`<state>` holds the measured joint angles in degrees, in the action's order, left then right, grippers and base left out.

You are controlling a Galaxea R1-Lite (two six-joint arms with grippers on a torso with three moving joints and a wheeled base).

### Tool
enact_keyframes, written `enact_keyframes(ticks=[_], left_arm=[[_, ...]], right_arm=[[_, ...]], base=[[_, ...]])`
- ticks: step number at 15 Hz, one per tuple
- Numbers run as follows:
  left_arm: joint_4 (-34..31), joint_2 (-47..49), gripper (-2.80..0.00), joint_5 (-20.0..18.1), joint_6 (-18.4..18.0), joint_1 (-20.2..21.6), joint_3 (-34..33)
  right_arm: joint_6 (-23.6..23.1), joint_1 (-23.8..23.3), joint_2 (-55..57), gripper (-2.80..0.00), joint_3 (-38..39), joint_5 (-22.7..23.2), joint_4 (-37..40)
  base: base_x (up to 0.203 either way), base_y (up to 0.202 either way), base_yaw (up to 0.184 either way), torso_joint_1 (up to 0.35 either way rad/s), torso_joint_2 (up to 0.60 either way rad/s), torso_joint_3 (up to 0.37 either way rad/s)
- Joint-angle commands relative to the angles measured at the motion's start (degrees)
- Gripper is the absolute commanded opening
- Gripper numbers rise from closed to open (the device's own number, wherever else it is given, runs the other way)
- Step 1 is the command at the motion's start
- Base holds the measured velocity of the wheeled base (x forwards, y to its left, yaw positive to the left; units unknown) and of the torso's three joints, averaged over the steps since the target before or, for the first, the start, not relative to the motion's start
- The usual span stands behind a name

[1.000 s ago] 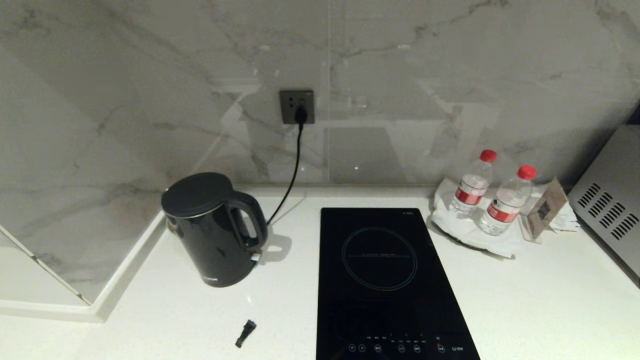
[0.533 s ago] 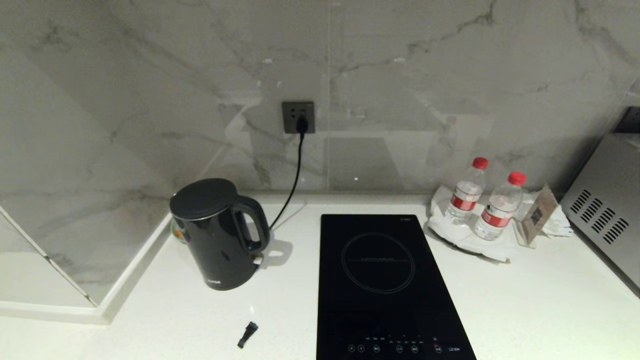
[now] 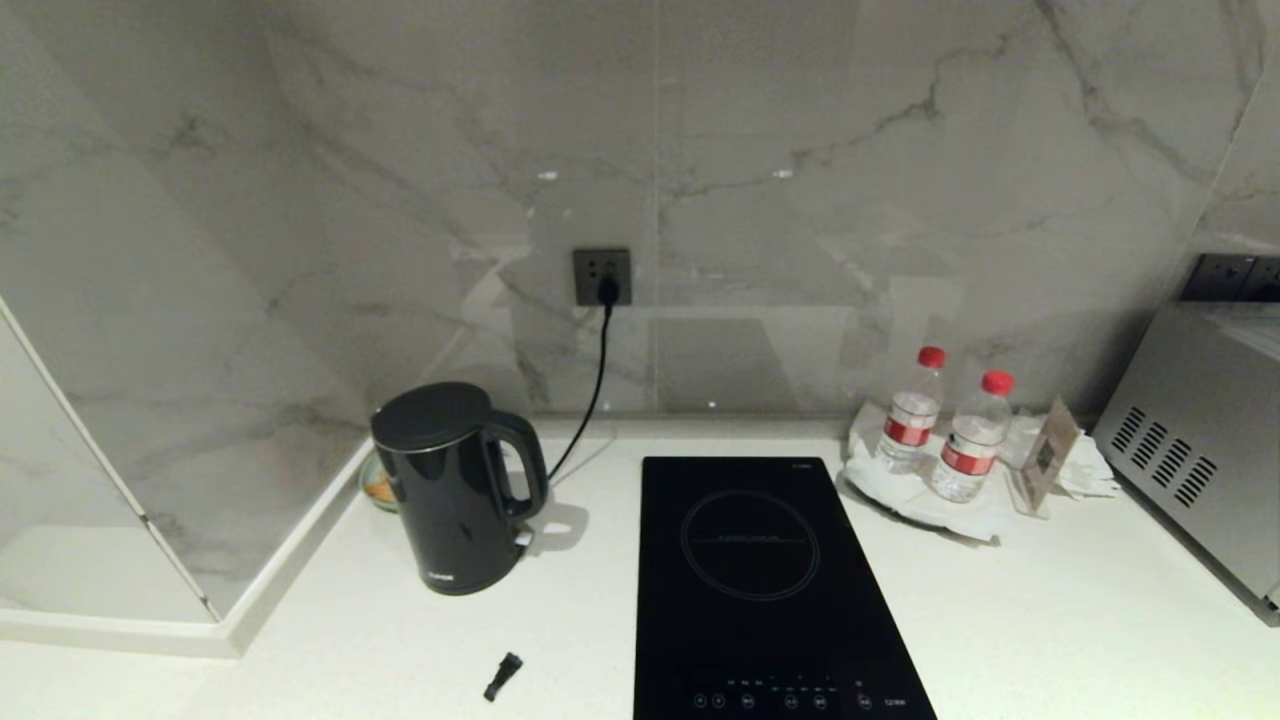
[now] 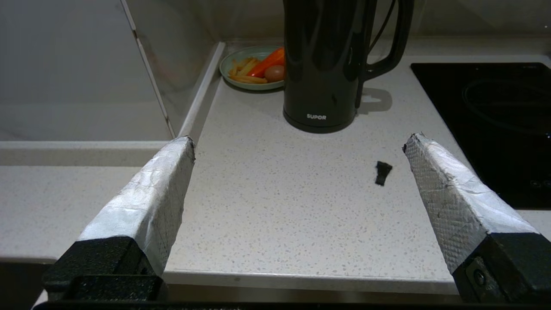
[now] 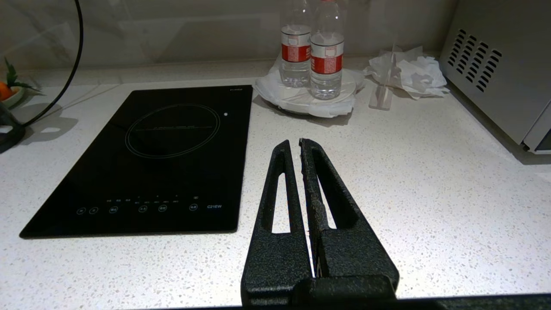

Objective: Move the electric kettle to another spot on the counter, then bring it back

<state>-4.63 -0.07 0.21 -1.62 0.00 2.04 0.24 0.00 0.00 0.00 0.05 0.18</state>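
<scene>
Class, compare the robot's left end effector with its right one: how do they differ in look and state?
The left end effector stands wide open; the right end effector is shut, fingers pressed together. The left fingers wear pale silvery wrapping; the right fingers are bare black with slots. Both hover over the counter, holding nothing.

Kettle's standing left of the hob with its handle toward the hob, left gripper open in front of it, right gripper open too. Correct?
Not quite. The right gripper is shut, its fingers pressed together, as the right wrist view shows. The rest holds: the electric kettle stands left of the hob, handle toward it, and the left gripper is open before it.
</scene>
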Motion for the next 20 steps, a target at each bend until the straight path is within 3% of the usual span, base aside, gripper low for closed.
enact_keyframes(ticks=[1,20], left_arm=[[-0.03,0.16,0.00,-0.03,-1.11,0.00,-0.10],[-0.03,0.16,0.00,0.23,0.48,-0.09,-0.01]], right_arm=[[0.02,0.00,0.00,-2.80,0.00,0.03,0.01],[0.02,0.00,0.00,-2.80,0.00,0.03,0.08]], base=[[0.000,0.000,0.000,0.007,0.00,0.075],[0.000,0.000,0.000,0.000,0.00,0.002]])
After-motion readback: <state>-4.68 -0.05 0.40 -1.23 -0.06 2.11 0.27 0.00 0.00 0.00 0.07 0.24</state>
